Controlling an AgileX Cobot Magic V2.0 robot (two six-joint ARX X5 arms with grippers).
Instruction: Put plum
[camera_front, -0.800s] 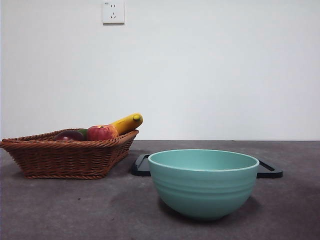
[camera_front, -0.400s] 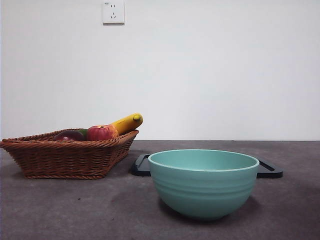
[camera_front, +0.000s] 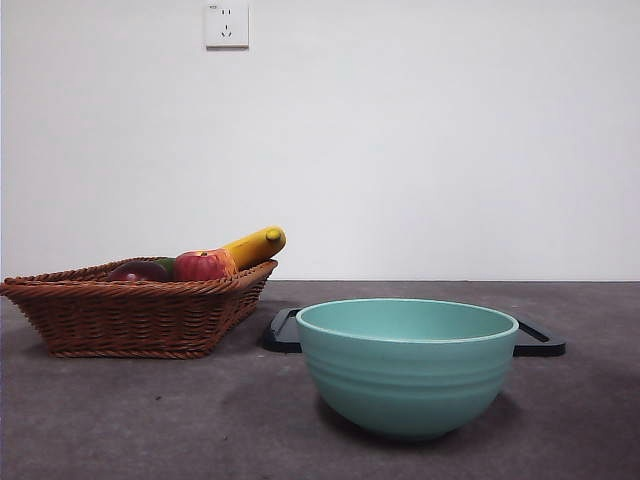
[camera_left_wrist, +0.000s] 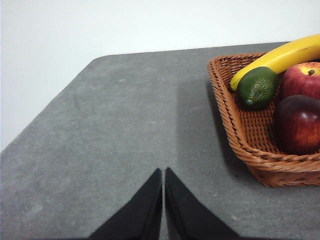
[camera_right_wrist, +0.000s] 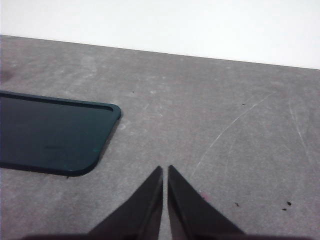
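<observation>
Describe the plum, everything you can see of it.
The plum is a round, smooth, glossy fruit, dark maroon-purple with a soft highlight. It lies in the wicker basket, near one corner, touching the red apple beside it; the lime and banana lie farther along. In the front view only its dark top shows above the basket rim. No gripper touches it; the left gripper is shut, over bare table.

Wicker basket (camera_front: 135, 315) at table's left; bowl (camera_front: 407, 365) right of it and nearer the camera. Tray (camera_front: 538, 340) flat on the table (camera_front: 150, 420) behind the bowl, showing on both sides of it. In the basket: plum (camera_left_wrist: 297, 124) beside apple (camera_left_wrist: 301, 80), lime (camera_left_wrist: 257, 86) next to both, banana (camera_left_wrist: 280, 59) behind, propped over the basket's rim. Wall socket (camera_front: 226, 24) high above the basket.
</observation>
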